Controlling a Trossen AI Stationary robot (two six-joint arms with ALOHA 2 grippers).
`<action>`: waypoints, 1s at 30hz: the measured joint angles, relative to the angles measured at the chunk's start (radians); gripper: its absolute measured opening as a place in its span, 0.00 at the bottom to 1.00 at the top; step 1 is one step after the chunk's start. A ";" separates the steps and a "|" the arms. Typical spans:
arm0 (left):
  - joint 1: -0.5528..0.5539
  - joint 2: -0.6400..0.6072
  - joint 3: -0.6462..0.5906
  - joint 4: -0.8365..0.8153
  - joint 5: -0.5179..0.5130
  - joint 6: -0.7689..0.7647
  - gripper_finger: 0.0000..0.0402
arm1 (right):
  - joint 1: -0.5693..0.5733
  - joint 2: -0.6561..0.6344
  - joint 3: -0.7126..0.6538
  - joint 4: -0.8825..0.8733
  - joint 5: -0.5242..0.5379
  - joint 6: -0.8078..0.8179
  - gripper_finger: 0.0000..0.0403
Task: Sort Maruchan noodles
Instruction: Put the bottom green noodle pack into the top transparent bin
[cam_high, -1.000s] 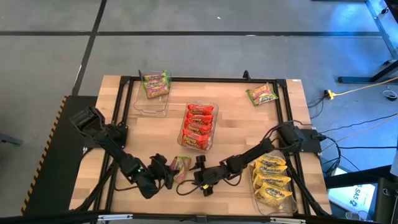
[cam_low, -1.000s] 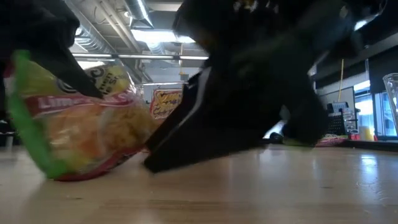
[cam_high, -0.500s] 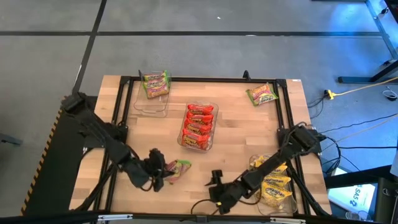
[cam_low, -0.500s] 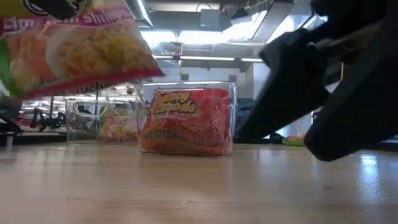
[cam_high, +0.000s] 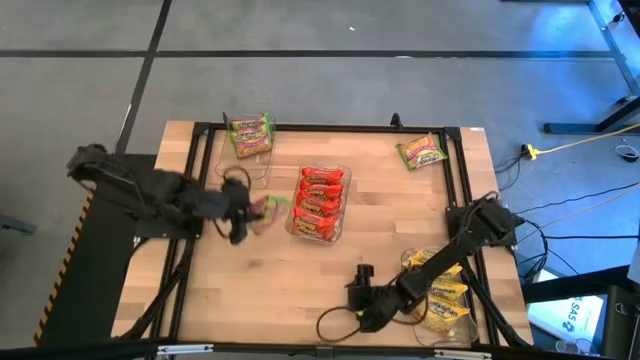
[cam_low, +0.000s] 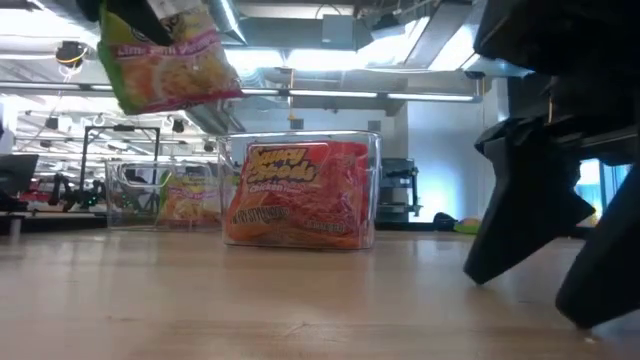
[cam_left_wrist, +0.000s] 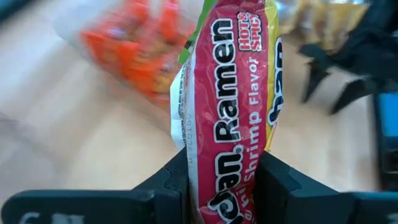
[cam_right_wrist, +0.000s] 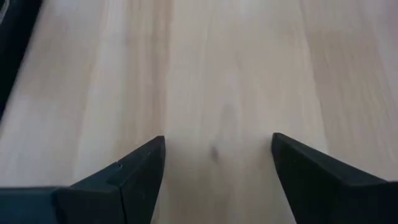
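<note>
The green-edged noodle packet (cam_high: 268, 210) hangs clear of the table, clamped on its upper end between the two dark fingers (cam_left_wrist: 166, 186) of the left gripper (cam_high: 240, 208), which press flat against both of its faces. It sits in the air just left of the middle tray (cam_high: 343, 170) and just in front of the back-left tray (cam_high: 222, 172). Seen from the wrist, the packet is edge-on: a crinkly wrapper with a pink-red band reading "Ramen" and "Shrimp", a green edge and a yellow patch. In the low view (cam_low: 165, 55) it tilts, high above the wood.

The right gripper (cam_high: 357, 290) is near the table's front edge, beside the front-right tray (cam_high: 415, 322), its fingers (cam_right_wrist: 134, 171) spread wide over bare wood, holding nothing.

Counting packets: about four red ones (cam_high: 320, 200) are stacked in the middle tray; about four yellow ones (cam_high: 438, 282) lie in the front-right tray; one or two green ones (cam_high: 250, 134) rest in the back-left tray; one green packet (cam_high: 421, 151) lies loose near the table's back-right corner. There are three clear trays in all.
</note>
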 joint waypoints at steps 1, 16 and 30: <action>0.040 -0.017 0.021 -0.047 0.007 0.038 0.26 | -0.009 -0.018 -0.027 0.014 -0.026 -0.010 0.68; 0.640 0.050 0.286 -0.313 0.065 0.620 0.26 | -0.200 -0.260 -0.158 0.037 -0.235 -0.223 0.68; 1.105 0.395 0.294 -0.335 0.274 1.051 0.26 | -0.204 -0.255 -0.157 0.124 -0.236 -0.126 0.68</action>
